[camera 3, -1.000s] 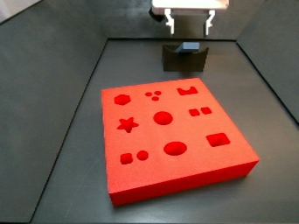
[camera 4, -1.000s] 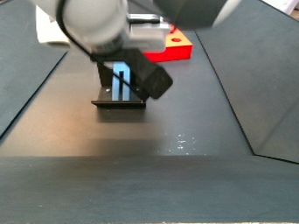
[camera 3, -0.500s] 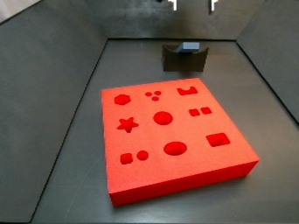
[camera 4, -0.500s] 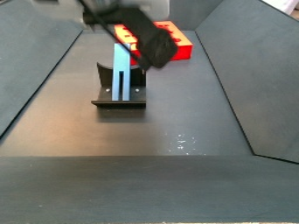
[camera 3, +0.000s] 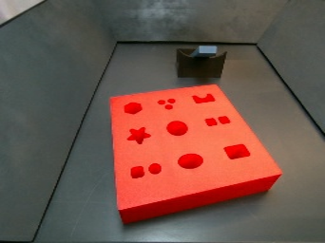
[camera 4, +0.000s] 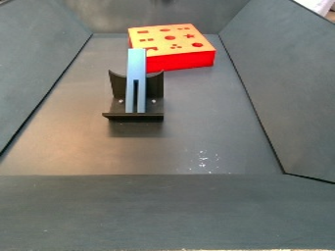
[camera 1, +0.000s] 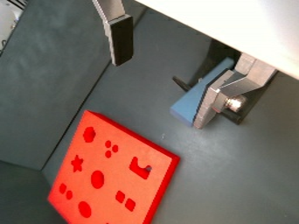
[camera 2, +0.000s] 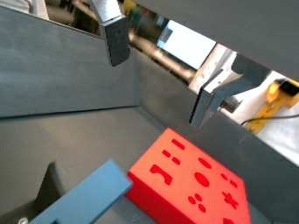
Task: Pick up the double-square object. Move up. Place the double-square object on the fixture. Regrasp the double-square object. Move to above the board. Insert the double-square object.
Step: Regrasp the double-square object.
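Matte dark grey floor (camera 4: 78, 206) lies under even light inside my work pen, hemmed by sloping grey walls (camera 3: 57, 24), with one small glint of light (camera 4: 201, 157) near the front in a side view, while my gripper (camera 1: 163, 74) hangs high above, plates spread wide.

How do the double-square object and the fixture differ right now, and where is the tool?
The double-square object is pale blue-grey; the fixture is near black. The object is a long slim bar leaning at a slant, while the fixture is a low squat block with a notched top that cradles it. Both sit together on the floor, apart from the board. The tool hangs open above them, holding nothing.
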